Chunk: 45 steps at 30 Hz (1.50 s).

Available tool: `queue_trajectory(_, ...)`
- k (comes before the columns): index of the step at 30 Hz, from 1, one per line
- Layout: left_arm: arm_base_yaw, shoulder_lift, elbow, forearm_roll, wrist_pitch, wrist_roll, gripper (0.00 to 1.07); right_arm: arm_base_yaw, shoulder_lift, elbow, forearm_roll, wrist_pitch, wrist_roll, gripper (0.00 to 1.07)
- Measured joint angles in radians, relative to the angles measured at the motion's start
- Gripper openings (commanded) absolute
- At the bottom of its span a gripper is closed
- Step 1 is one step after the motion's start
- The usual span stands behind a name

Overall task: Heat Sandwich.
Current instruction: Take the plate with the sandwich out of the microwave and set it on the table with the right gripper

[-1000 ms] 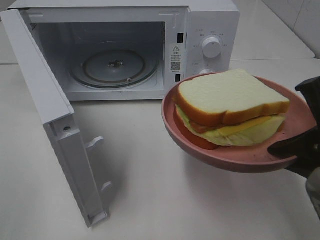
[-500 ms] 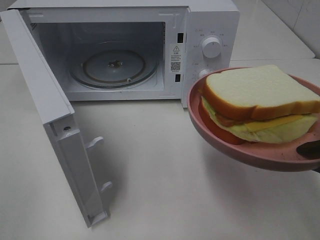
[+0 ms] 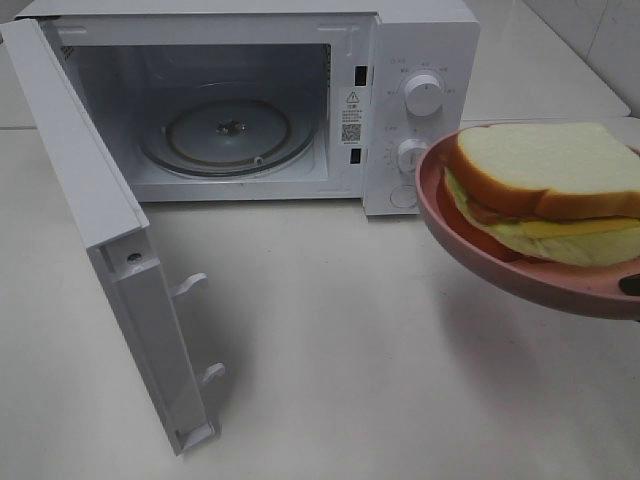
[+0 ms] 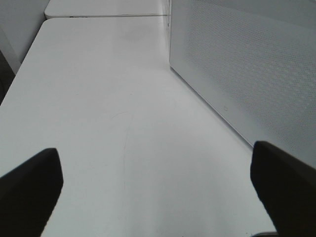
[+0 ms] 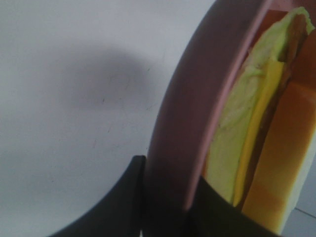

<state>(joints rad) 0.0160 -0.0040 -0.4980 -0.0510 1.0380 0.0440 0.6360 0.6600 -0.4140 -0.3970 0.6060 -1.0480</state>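
1. Right pincer [image 5: 165,202] is clamped on the rim of the pink plate [image 3: 470,250], one dark finger on the outside of the rim and the other on the inside, as the right wrist view shows; in the exterior high view only a dark tip of it shows at the right edge.
2. Left pincer [image 4: 158,190] is spread wide with nothing between its dark fingers [image 4: 29,192], hanging over the bare white tabletop [image 3: 330,340] beside the open door of the microwave [image 3: 420,30].
3. The sandwich [image 3: 555,190] lies on the plate, which is held in the air above the tabletop at the right of the exterior high view, just in front of the microwave's control panel and tilted slightly.
4. Its thick white slice with tan crust sits on top, with yellow cheese and pale green filling beneath.
5. The microwave door [image 3: 110,250] stands swung wide to the left, and the glass turntable [image 3: 228,135] inside the cavity is bare.
6. Two white dials [image 3: 423,95] sit one above the other on the panel, the lower one just beside the plate's rim in the exterior high view.
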Motion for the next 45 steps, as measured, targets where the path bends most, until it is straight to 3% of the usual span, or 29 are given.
queue_trajectory(15, 0.0, 0.0, 0.0, 0.0, 0.0, 0.0, 0.98, 0.0, 0.006, 0.0, -0.156, 0.18, 0.31, 0.03)
queue_trajectory(24, 0.0, 0.0, 0.0, 0.0, 0.0, 0.0, 0.98, 0.0, 0.082, 0.0, -0.32, 0.281, 0.611, 0.03)
queue_trajectory(35, 0.0, 0.0, 0.0, 0.0, 0.0, 0.0, 0.98, 0.0, 0.282, 0.0, -0.47, 0.294, 1.048, 0.03)
queue_trajectory(45, 0.0, 0.0, 0.0, 0.0, 0.0, 0.0, 0.98, 0.0, 0.506, -0.017, -0.514, 0.29, 1.348, 0.04)
